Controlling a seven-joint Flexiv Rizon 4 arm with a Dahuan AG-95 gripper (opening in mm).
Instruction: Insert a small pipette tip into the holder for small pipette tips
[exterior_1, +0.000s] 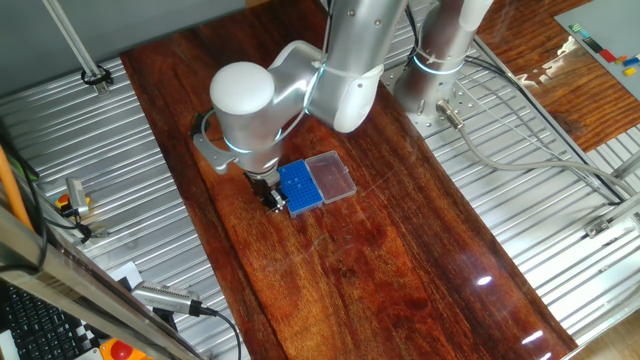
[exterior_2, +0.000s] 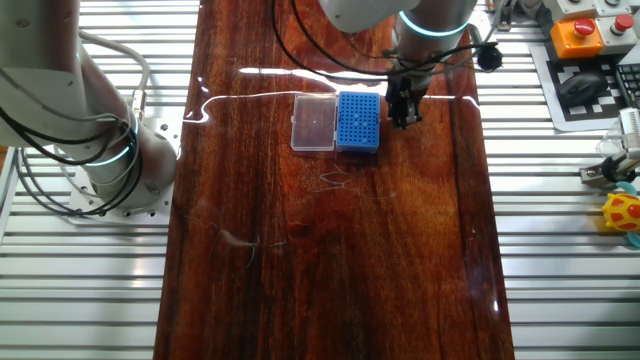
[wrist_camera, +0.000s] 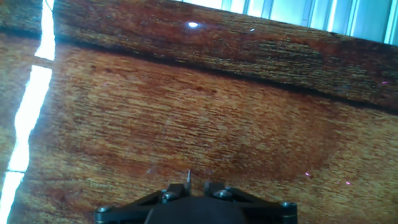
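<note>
The holder for small pipette tips is a small blue square rack on the wooden table. My gripper hangs just beside the edge of the rack that faces away from its lid, close above the table. In the hand view the gripper shows only its fingertips at the bottom edge. A thin, pale small pipette tip sticks out from between them, against the left finger, pointing at bare wood. The holder is outside the hand view.
A clear plastic lid panel lies flat, joined to the rack's far side from the gripper. The arm's base stands on the ribbed metal surface beside the wooden table. Cables run near the base.
</note>
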